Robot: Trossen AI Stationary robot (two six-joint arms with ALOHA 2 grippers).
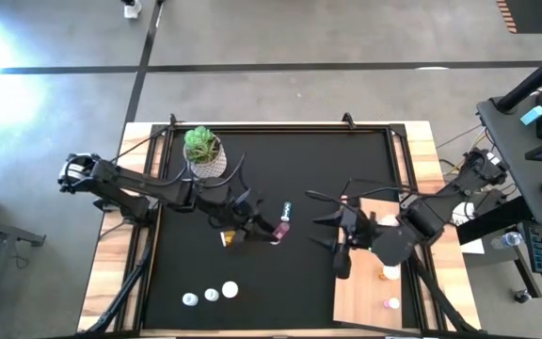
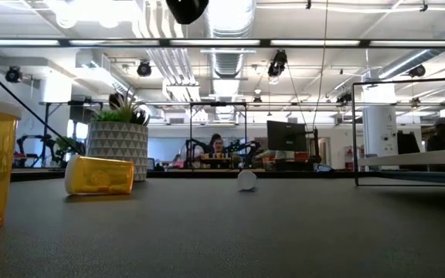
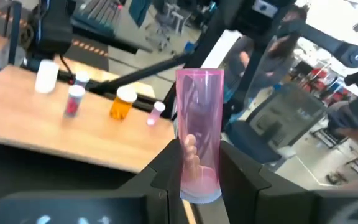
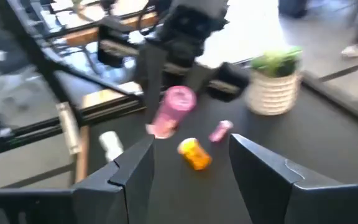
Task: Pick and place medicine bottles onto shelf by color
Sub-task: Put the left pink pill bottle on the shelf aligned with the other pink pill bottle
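Left end effector (image 3: 194, 171) clamped on a pink medicine bottle (image 3: 199, 134), raised over the black mat (image 1: 280, 273). Right end effector (image 4: 191, 158) parted, empty, beside the shelf (image 1: 365, 287).

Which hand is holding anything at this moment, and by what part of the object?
The left hand is shut on a translucent pink cylindrical pill bottle, pinched around its lower body near one end. The right hand holds nothing, its fingers apart.

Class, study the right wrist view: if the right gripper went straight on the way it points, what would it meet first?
Probably the pink bottle held in the left gripper, ahead of the right gripper's open fingers. The amber bottle on the mat lies just beyond; depth is unclear.
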